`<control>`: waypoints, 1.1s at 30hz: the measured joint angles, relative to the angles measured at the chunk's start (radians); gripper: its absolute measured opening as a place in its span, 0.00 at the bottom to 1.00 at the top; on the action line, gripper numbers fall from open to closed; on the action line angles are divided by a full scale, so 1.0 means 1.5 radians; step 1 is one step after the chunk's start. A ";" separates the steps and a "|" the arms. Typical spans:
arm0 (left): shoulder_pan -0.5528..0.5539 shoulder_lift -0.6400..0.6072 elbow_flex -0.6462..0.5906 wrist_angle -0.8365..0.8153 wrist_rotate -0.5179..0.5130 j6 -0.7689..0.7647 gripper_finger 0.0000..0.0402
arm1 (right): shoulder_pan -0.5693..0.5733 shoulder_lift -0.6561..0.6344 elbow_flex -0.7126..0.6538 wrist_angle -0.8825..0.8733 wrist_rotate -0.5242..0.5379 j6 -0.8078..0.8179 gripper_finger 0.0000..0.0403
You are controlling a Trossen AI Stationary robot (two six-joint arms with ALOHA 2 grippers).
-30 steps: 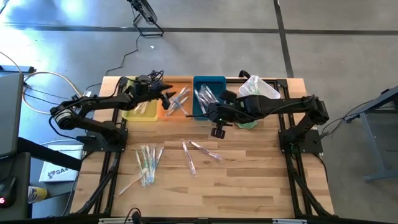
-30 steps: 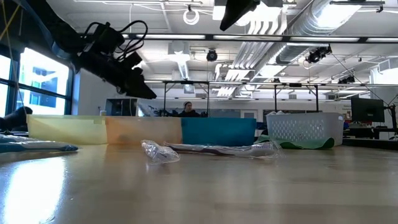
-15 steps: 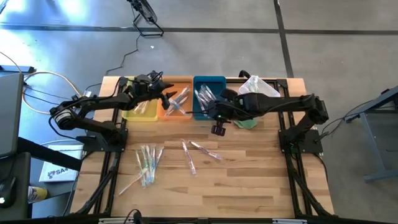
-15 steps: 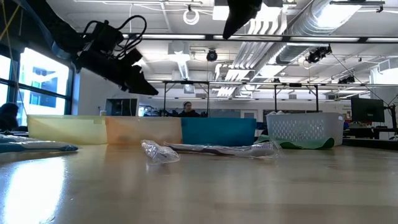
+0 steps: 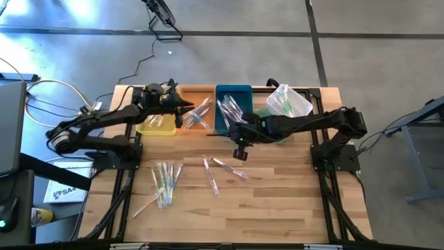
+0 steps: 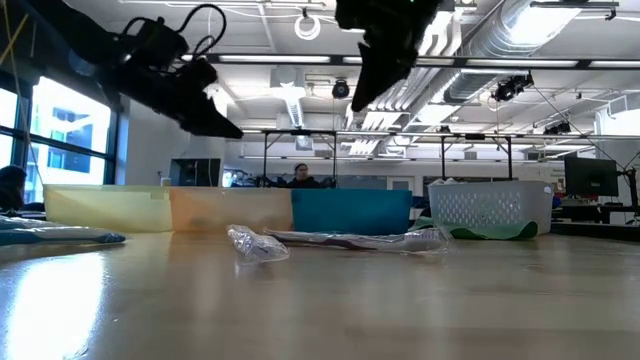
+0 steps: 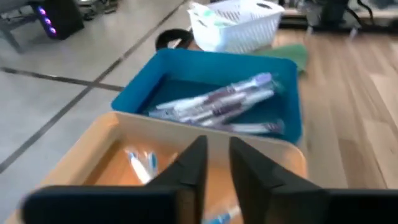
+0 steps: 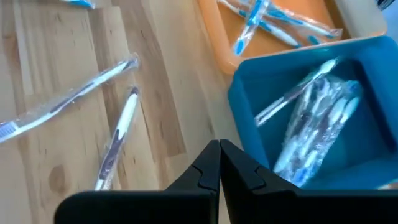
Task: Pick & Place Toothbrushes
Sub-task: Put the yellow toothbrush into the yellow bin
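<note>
Wrapped toothbrushes lie on the wooden table: a bunch point(image 5: 164, 184) at the near left and two singles point(image 5: 220, 169) near the middle, also in the right wrist view point(image 8: 68, 99). More toothbrushes lie in the orange tray point(image 5: 198, 114) and the blue tray point(image 5: 232, 107). My left gripper point(image 7: 217, 155) hovers above the orange tray point(image 7: 124, 162), its fingers a narrow gap apart with nothing between them. My right gripper point(image 8: 219, 149) is shut and empty. It hangs above the blue tray's near edge point(image 8: 249, 124), slanting down toward the table's left.
A yellow tray point(image 5: 156, 121) stands left of the orange one. A white mesh basket point(image 5: 288, 101) with a green cloth beside it stands at the far right. The near half of the table around the loose toothbrushes is bare wood point(image 5: 277, 201).
My right gripper has come down toward the table, staying shut, near the blue tray's near edge. My left gripper has risen a little, still above the orange tray. The toothbrushes on the table lie as before.
</note>
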 joint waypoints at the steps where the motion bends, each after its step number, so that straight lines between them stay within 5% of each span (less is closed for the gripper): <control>1: -0.002 -0.026 0.000 -0.038 -0.001 0.012 0.11 | -0.002 -0.005 -0.024 0.026 -0.001 0.001 0.00; 4: -0.030 -0.101 0.000 -0.172 -0.040 0.032 0.02 | -0.011 -0.028 -0.106 0.136 -0.039 0.002 0.00; 9: -0.123 -0.240 0.000 -0.347 -0.141 0.015 0.03 | -0.034 -0.080 -0.236 0.332 -0.125 0.003 0.00; 17: -0.294 -0.395 0.000 -0.457 -0.258 -0.125 0.00 | -0.051 -0.108 -0.329 0.524 -0.184 -0.021 0.00; 24: -0.442 -0.413 0.000 -0.528 -0.291 -0.226 0.00 | -0.055 -0.108 -0.345 0.525 -0.185 -0.023 0.00; 33: -0.638 -0.321 0.000 -0.555 -0.326 -0.351 0.00 | -0.070 -0.108 -0.350 0.525 -0.184 -0.025 0.00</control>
